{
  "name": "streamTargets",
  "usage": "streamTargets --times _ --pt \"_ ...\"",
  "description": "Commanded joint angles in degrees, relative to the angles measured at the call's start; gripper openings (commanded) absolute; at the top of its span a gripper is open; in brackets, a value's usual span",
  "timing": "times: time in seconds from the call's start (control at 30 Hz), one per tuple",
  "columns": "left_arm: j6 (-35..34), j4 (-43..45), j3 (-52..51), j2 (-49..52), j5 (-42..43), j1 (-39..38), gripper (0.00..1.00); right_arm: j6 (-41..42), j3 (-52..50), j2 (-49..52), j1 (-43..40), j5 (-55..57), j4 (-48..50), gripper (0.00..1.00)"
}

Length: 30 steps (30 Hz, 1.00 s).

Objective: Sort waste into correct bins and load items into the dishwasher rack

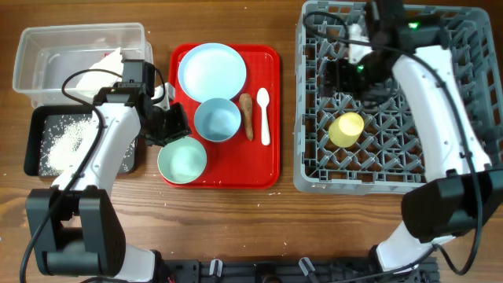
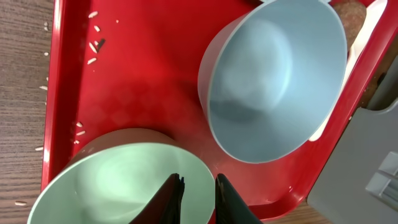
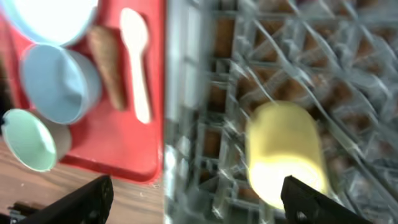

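The left gripper [image 2: 198,194], fingers slightly apart astride the pale green bowl [image 2: 118,180] rim, should clamp firmly before lifting; right gripper [image 3: 196,196] fingers spread wide.

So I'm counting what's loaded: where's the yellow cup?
Overhead, the yellow cup lies on its side inside the dishwasher rack, right of the red tray.

Layout, overhead view. Serving tray [image 1: 271,118] lies centre, between the bins at left and the dishwasher rack [image 1: 314,169] at right. On the tray: plate [image 1: 211,69] at rear, one bowl [image 1: 217,119] mid-tray, another bowl [image 1: 182,159] front-left, root stick [image 1: 247,115] and spoon [image 1: 264,115] side by side at right. Cup [image 1: 346,130] lies in the rack. Tub [image 1: 47,67] sits behind the grain-holding shallow tray [image 1: 33,141].
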Motion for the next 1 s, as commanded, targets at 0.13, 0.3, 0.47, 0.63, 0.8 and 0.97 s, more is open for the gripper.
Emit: streamTargets --times 0.13,0.3,0.47,0.63,0.8,0.97 --pt "0.13 0.24 0.96 -1.20 -1.62 0.07 0.19 8.41 0.96 0.15 13.53 -2.43 13.46 0.83" --pt "0.13 0.24 0.96 -1.20 -3.10 0.07 0.19 11.30 0.90 3.91 18.51 -2.43 15.80 0.80" --pt "0.13 0.20 0.96 -1.20 -3.08 0.07 0.19 12.26 0.87 5.01 19.54 -2.40 16.41 0.80" --pt "-0.11 0.37 0.96 -1.20 -3.06 0.04 0.19 12.31 0.87 5.01 19.74 -2.47 16.41 0.80" --pt "-0.09 0.00 0.96 -1.20 -3.06 0.07 0.20 12.35 0.87 5.14 20.72 -2.43 16.33 0.80" --pt "-0.11 0.61 0.96 -1.20 -3.06 0.07 0.21 12.31 0.66 5.18 21.20 -0.87 16.57 0.80"
